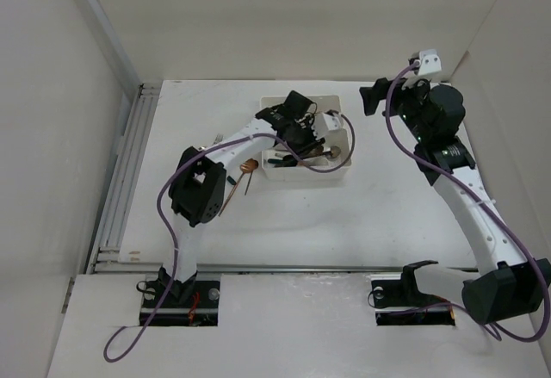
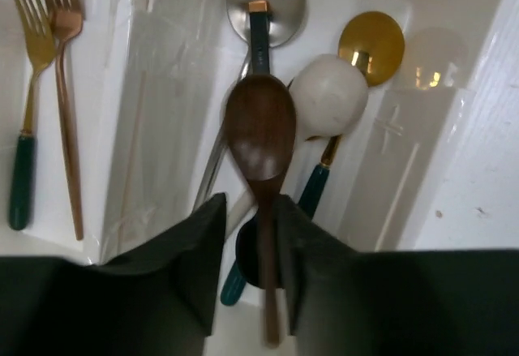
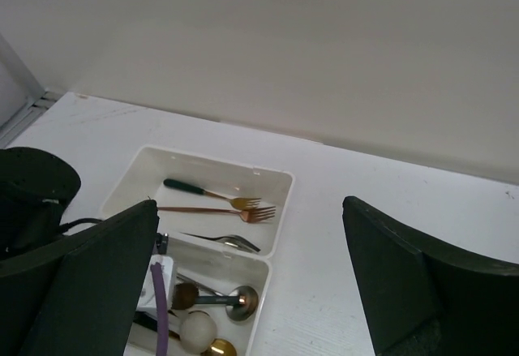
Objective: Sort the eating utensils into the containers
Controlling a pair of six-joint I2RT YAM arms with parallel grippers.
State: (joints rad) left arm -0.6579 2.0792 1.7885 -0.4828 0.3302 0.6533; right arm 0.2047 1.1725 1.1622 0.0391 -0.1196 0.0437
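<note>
Your left tool [image 2: 250, 226] has let go of the handle of a dark brown wooden spoon [image 2: 259, 129] over the white plastic spoon bin [image 2: 397, 169]. In that bin lie a silver spoon with a silver handle [image 2: 263, 3], a gold spoon [image 2: 371, 44] and a white round spoon [image 2: 328, 96]. The neighbouring white fork bin [image 2: 45, 210] holds a gold fork [image 2: 28, 88] and a copper fork [image 2: 65, 88]. Your right tool [image 3: 250, 203] hangs spread wide, holding nothing, above the tabletop [image 1: 284, 223].
</note>
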